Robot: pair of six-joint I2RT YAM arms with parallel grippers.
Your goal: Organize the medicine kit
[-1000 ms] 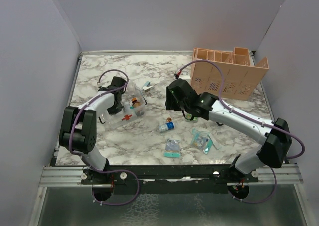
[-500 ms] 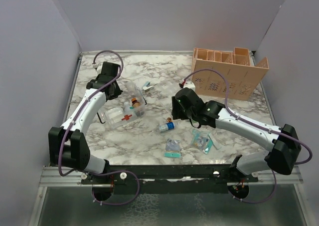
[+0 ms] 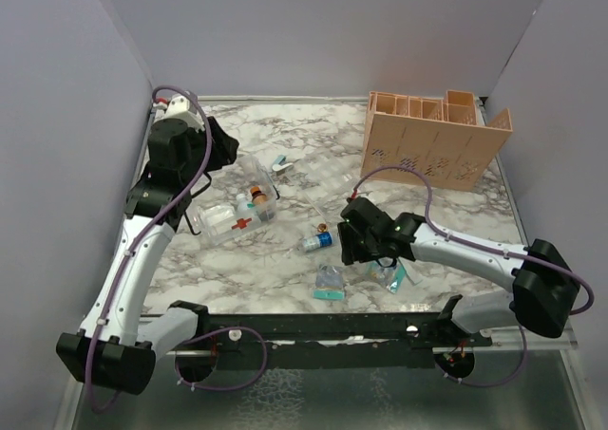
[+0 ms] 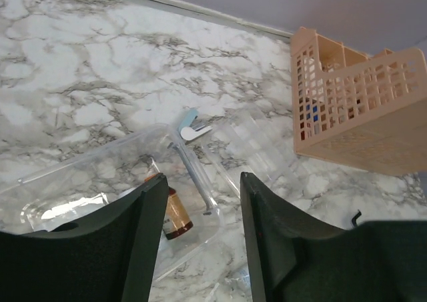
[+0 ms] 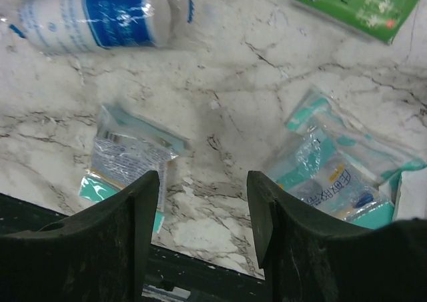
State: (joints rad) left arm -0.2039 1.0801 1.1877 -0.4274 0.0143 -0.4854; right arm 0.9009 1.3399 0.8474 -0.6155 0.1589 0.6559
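The clear plastic kit box (image 3: 237, 207) lies open at centre left with a brown bottle (image 3: 256, 200) in it; both show in the left wrist view, the box (image 4: 87, 189) and the bottle (image 4: 175, 215). My left gripper (image 3: 224, 147) is open and empty, raised above and behind the box (image 4: 203, 182). A blue-labelled white bottle (image 3: 318, 240) lies on the marble, and it also shows in the right wrist view (image 5: 93, 15). My right gripper (image 3: 354, 250) is open and empty (image 5: 203, 179), low over bare marble between a teal packet (image 5: 127, 159) and a pile of teal packets (image 5: 340, 175).
A peach slotted organizer basket (image 3: 432, 140) stands at the back right and shows in the left wrist view (image 4: 360, 109). A small teal-and-white item (image 3: 279, 163) lies behind the box. A green packet (image 5: 363, 5) lies to the right of the bottle. The black front rail (image 3: 323, 321) is close below the packets.
My left arm has lifted and pulled back to the far left, away from the clear box. My right gripper has moved toward the near edge, from beside the basket to over the packets.
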